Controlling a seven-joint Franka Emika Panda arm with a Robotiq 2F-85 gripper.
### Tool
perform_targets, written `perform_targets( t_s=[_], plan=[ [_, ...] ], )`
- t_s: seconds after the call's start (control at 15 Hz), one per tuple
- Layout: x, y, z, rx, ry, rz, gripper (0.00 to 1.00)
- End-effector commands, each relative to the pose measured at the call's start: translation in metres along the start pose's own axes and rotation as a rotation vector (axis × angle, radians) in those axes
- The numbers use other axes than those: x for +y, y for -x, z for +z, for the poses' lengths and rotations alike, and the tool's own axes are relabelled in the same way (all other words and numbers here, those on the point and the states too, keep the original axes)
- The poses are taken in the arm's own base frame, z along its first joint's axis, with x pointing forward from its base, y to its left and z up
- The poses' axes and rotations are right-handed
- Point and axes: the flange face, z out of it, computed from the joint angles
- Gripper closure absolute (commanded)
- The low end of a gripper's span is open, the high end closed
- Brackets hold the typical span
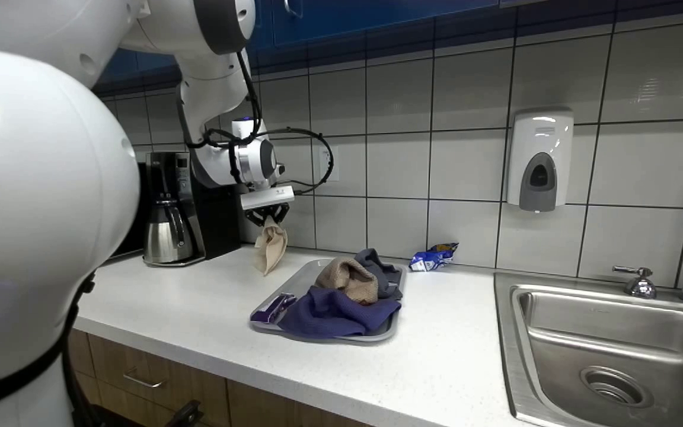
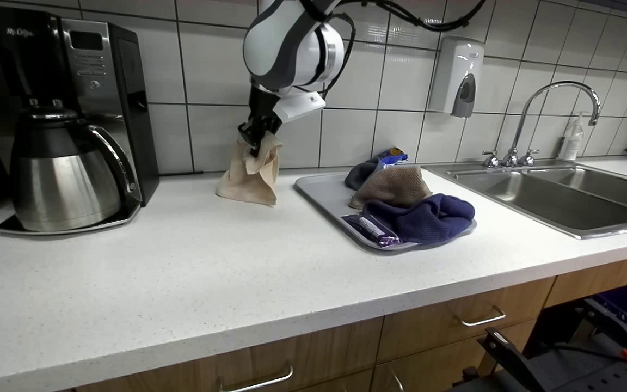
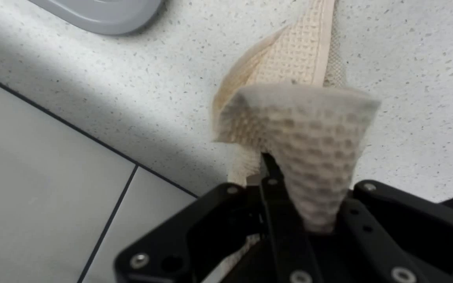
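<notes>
My gripper (image 1: 268, 217) is shut on a beige waffle-weave cloth (image 1: 271, 246), left of the tray and near the tiled wall. In an exterior view the gripper (image 2: 254, 146) points down, with the cloth (image 2: 249, 179) hanging below it. I cannot tell whether its lower edge touches the counter. In the wrist view a fold of the cloth (image 3: 313, 133) rises between the fingers (image 3: 301, 173) and hides one fingertip. A grey tray (image 1: 301, 280) bears a brown cloth (image 1: 350, 280), a dark grey cloth (image 1: 380, 270), a purple cloth (image 1: 338, 313) and a purple wrapper (image 1: 274, 308).
A coffee maker (image 2: 68, 163) with a steel carafe stands left of the gripper. A blue packet (image 1: 433, 258) lies by the wall behind the tray. A steel sink (image 1: 506, 344) with a faucet is at the right. A soap dispenser (image 1: 540, 157) hangs on the tiled wall.
</notes>
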Motion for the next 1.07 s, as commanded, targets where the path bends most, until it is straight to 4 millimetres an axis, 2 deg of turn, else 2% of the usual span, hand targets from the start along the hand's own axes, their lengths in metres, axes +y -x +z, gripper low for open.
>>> perform_targets(
  t_s=[0.0,0.47,1.0],
  plan=[
    [0.002,0.019,-0.032,0.017,0.022,-0.03,0.97],
    [0.006,0.046,-0.053,0.023,0.037,-0.021,0.97],
    [0.039,0.084,-0.076,0.027,0.085,0.038,0.97]
  ],
)
